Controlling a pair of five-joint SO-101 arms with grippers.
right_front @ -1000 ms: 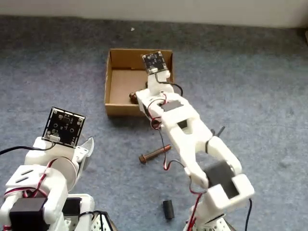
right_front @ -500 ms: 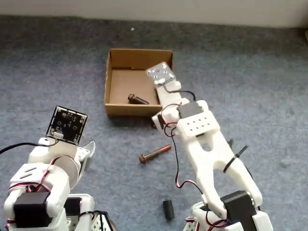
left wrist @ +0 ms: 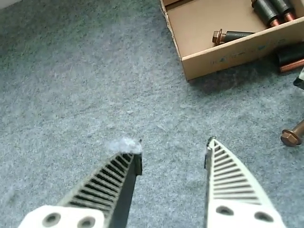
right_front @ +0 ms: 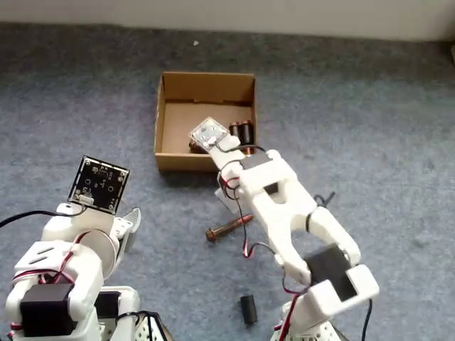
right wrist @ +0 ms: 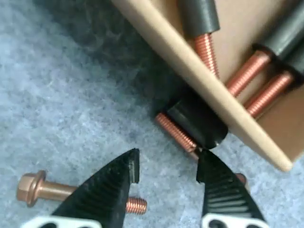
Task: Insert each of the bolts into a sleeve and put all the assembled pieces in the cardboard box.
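High view: a grey carpet [right_front: 370, 142] is recorded as the work surface, with the cardboard box [right_front: 161, 121] set on it. The right gripper [right wrist: 166, 166] is held low just outside the box's front wall, fingers apart and nothing gripped. The left gripper [left wrist: 173, 149] is held over bare carpet, fingers likewise apart. Three sleeved bolts [left wrist: 232, 35] are seen inside the box. A fourth bolt [right wrist: 194, 121] and a separate sleeve lie side by side outside, against that wall. A bare bolt [right_front: 229, 226] is noted nearby, and a loose sleeve [right_front: 247, 309] well apart.
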